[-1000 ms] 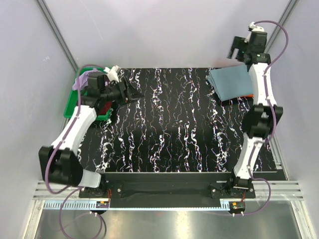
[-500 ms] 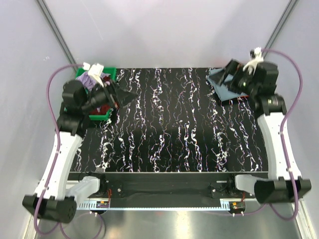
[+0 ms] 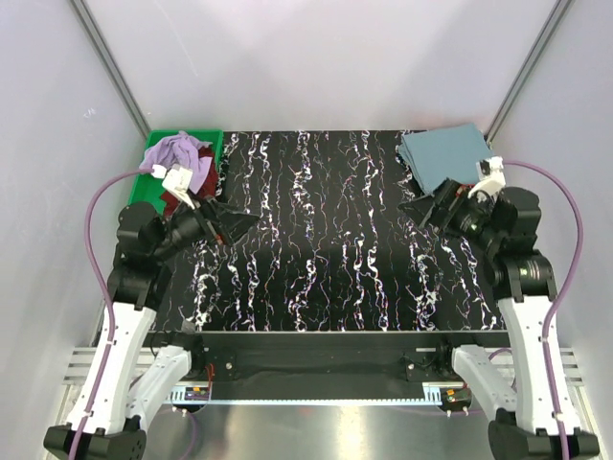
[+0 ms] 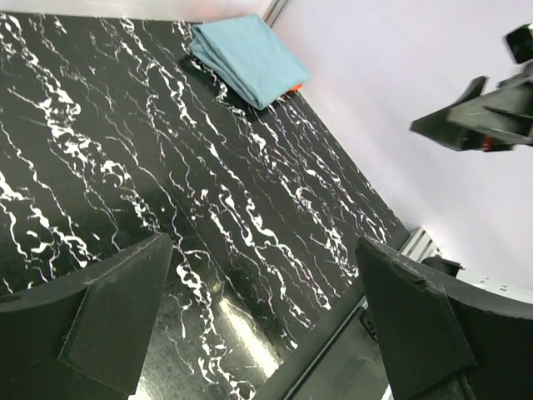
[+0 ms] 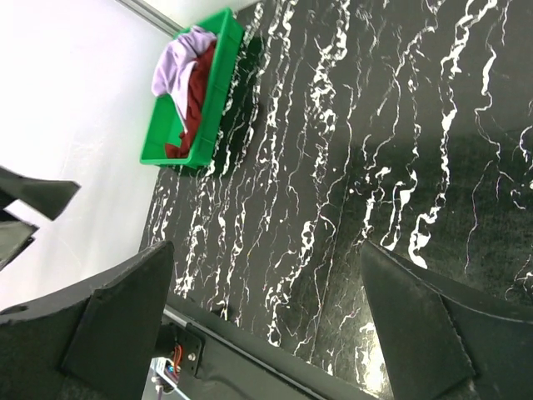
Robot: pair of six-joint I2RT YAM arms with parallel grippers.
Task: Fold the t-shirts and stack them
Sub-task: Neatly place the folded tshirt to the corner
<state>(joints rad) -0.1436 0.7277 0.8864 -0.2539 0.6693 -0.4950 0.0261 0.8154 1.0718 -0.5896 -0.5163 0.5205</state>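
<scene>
A folded dusty blue-grey t-shirt lies at the table's back right, with an orange edge of another shirt showing under it in the left wrist view. It also shows in the left wrist view. A lavender t-shirt and a dark maroon t-shirt lie crumpled in the green tray. My left gripper is open and empty, raised over the table's left side. My right gripper is open and empty, raised near the blue-grey shirt's front edge.
The black marbled table spans the middle. Grey walls close the left, right and back. A metal rail runs along the near edge by the arm bases. The tray also shows in the right wrist view.
Both arms have drawn back toward their bases and turned inward. The left gripper stayed near the tray; the right gripper moved to near the blue-grey shirt's front edge. Both stay open.
</scene>
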